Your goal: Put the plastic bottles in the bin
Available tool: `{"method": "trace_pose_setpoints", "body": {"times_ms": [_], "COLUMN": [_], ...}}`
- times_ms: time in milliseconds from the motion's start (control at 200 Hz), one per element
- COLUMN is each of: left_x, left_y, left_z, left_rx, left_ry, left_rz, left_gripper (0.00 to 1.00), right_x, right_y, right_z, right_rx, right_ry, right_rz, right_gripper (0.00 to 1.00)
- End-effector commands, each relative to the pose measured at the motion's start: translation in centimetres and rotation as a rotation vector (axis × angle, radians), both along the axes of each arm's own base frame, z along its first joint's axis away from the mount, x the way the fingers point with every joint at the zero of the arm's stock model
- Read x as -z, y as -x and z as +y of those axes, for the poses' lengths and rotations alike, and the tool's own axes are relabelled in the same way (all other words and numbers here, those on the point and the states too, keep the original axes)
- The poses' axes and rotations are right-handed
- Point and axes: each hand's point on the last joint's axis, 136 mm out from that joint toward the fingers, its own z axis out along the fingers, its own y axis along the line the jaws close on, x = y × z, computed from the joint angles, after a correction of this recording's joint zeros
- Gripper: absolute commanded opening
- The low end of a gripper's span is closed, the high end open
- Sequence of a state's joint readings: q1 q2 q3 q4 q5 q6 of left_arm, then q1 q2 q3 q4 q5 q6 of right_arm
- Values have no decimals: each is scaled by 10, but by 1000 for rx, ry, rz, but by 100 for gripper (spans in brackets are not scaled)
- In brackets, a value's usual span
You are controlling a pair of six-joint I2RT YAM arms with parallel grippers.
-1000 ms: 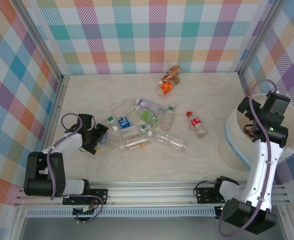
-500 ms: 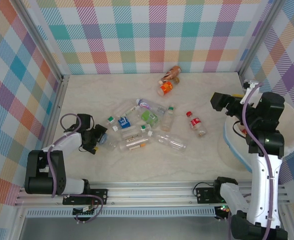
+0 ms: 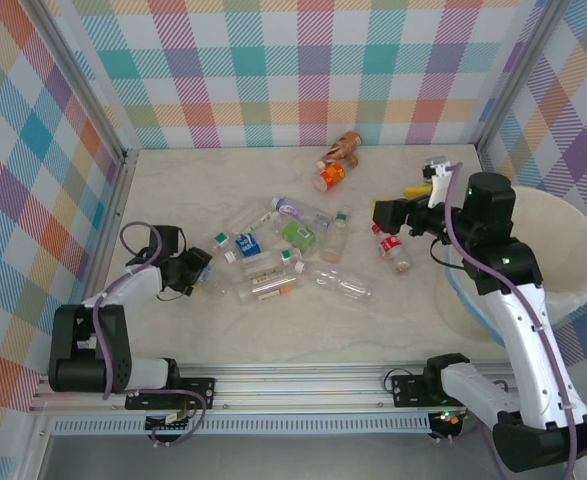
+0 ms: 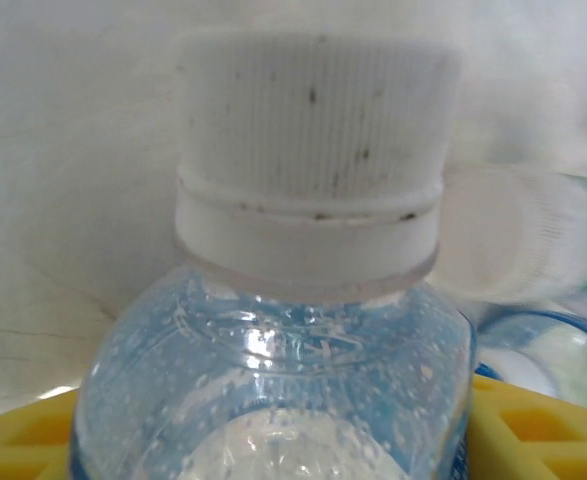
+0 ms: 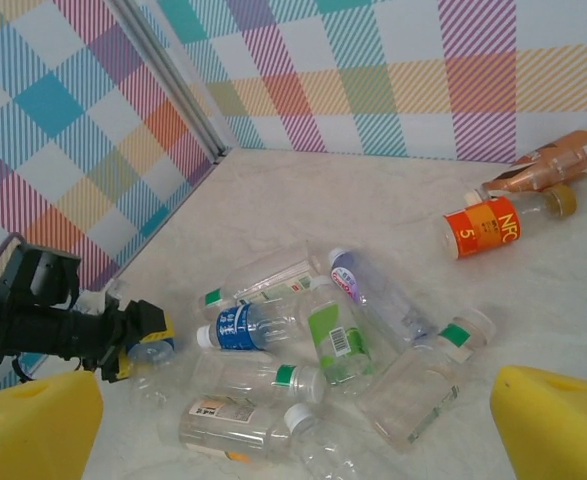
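Step in hand: pickup of a single bottle by the left arm. At the lower left of the overhead frame the left end effector (image 3: 193, 271) is set low over the cream marbled desk (image 3: 203, 190), at the left fringe of the scatter. In the left wrist view a small clear plastic bottle with a white ribbed cap (image 4: 278, 310) is lodged between the yellow pads (image 4: 18, 445), cap towards the top of the frame. The pads are drawn in narrow and appear to touch both flanks of the bottle. Grip is judged made or nearly so; its firmness cannot be told. No lift off the desk is evident.

The right end effector (image 3: 388, 213) is held wide with nothing between its pads. It is poised right of centre, just above a clear bottle with a red cap and red label (image 3: 394, 247).

The large round cream-white bin with a light blue band (image 3: 578, 255) is placed at the right edge, well apart from the gripped bottle. A loose pile of clear plastic bottles (image 3: 288, 250) is left mid-desk. An orange-labelled bottle (image 3: 331, 176) and a brown bottle (image 3: 349, 146) are left by the back wall. The task is judged far from done.

Next move, as judged:
- A straight lift clear of the neighbouring bottles is called for.
- A long carry across the frame to the bin is then needed, with release over its rim.
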State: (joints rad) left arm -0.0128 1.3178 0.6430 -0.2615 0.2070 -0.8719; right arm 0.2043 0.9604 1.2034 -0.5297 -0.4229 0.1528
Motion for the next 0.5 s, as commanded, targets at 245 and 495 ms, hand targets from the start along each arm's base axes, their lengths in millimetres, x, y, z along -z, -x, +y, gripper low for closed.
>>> {"method": "trace_pose_setpoints", "body": {"times_ms": [245, 495], "left_x": [-178, -253], "left_y": [-28, -20], "left_z": [-89, -182], "left_rx": [389, 707], "left_ry": [-6, 117], "left_rz": [-665, -939], "left_gripper": [48, 45], "right_x": [16, 40], "right_y": [-9, 2], "right_z": [38, 90], "right_rx": [-62, -222], "right_ry": [8, 35], "right_rz": [17, 57], "right_gripper": [100, 100]}}
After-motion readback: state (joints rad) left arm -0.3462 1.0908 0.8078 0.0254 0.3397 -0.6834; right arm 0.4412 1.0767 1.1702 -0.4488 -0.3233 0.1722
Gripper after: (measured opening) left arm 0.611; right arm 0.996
